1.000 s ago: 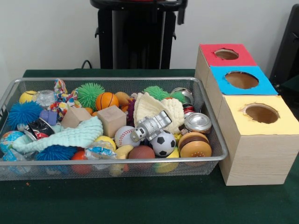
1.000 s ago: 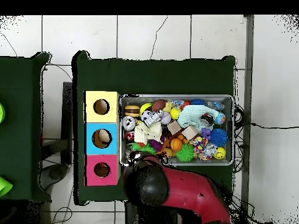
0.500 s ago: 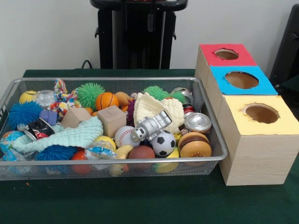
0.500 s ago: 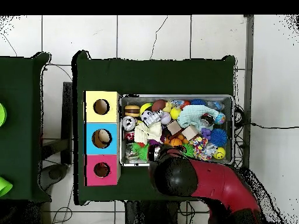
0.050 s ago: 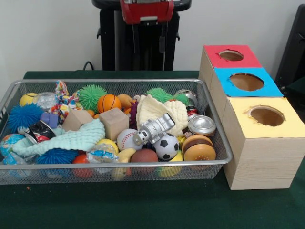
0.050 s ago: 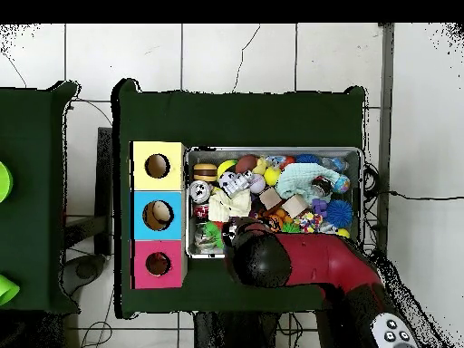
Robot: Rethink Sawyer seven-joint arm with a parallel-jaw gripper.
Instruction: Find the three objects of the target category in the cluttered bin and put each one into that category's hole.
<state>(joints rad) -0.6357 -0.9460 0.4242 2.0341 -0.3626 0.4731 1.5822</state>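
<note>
Robot lab, green-clothed table point(image 5: 143, 210), tiled floor point(image 6: 236, 54), colour-topped test boxes point(image 5: 248, 95)

Seen high at the top of the front view: the gripper point(image 5: 148, 40), hung from a red housing, two thin dark fingers point(image 5: 162, 42) pointing straight down with a clear gap between them, nothing held. From overhead, red arm point(image 6: 340, 267) reaching in from the lower right, its round black head hiding the gripper below.
</note>
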